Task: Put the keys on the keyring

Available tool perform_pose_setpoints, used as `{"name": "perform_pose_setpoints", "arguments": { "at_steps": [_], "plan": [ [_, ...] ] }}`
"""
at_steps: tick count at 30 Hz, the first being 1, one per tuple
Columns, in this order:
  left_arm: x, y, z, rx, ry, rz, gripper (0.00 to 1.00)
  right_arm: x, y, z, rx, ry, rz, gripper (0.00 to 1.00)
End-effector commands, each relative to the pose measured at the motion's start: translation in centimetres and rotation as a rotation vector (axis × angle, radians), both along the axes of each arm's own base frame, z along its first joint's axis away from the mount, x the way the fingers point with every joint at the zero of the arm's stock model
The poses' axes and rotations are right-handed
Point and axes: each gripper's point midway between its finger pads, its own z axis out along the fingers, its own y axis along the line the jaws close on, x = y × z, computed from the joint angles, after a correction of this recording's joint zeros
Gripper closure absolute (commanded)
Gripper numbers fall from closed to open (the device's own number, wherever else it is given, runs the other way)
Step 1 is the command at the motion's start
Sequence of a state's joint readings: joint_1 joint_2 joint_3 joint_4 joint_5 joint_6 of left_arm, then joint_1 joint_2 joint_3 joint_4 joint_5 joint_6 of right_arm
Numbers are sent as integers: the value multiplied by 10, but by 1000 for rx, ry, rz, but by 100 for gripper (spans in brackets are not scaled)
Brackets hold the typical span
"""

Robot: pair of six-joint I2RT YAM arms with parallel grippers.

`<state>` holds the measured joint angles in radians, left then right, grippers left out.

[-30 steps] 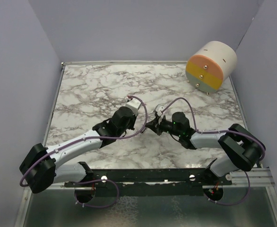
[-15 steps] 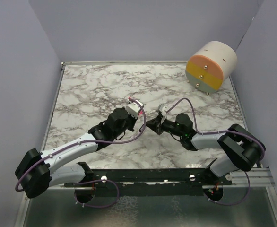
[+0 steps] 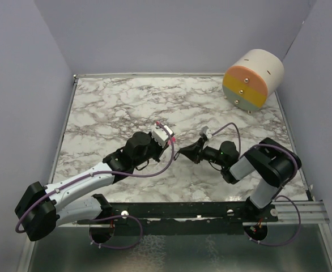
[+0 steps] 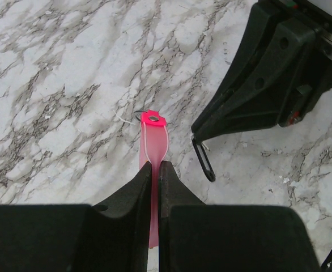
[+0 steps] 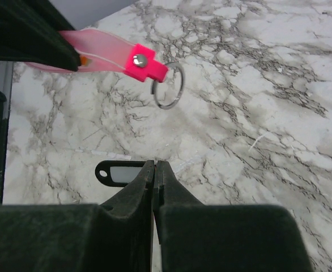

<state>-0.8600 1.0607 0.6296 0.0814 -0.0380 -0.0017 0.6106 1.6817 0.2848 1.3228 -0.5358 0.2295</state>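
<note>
Position: keyring [image 4: 153, 144] held roughly mid-bench in the top view, its pink strip pointing to 12 o'clock in the left wrist view. At the far end the thin metal ring [image 5: 169, 88] hangs from the riveted pink tab, free of everything around it. Holding it is the left gripper [image 4: 155, 165], jaws closed to a sliver and pinching the strip behind the tab.

Black head of the key [image 5: 119, 171] shows at 4 o'clock of the tab, near it but apart. It sits at the tip of the right gripper [image 5: 154, 164], jaws fully shut. Shaft is hidden, so a grip looks likely but is unconfirmed. Cannot tell whether the key touches the bench [image 3: 109, 107].

Handling, judged:
- Strip: light and floppy, will sag and twist. Hold close behind the tab to steady the ring.
- Ring: thin springy wire, slips easily.
- Key: tiny, light, rigid, slick. Pinch by the shaft, leaving the head's opening clear.

Pastel-faced drum [image 3: 254, 79] sits at 2 o'clock, well apart.
</note>
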Motion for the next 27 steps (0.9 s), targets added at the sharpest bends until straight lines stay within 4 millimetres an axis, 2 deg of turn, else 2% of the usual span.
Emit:
{"name": "perform_pose_setpoints", "arguments": {
  "at_steps": [1,8,18,27],
  "plan": [
    [-13,-12,4,-29,-14,-103,100,-6,-8,32,185,-21,73,99],
    [-17,-14,1,-34,-12,-132,100,2,-8,35,239,21,76,99],
    [-24,-16,-5,-38,0,-170,100,1,-8,64,302,15,101,99],
    [-22,-14,0,-41,-29,-157,100,-2,-13,86,344,-7,103,99]
  ]
}}
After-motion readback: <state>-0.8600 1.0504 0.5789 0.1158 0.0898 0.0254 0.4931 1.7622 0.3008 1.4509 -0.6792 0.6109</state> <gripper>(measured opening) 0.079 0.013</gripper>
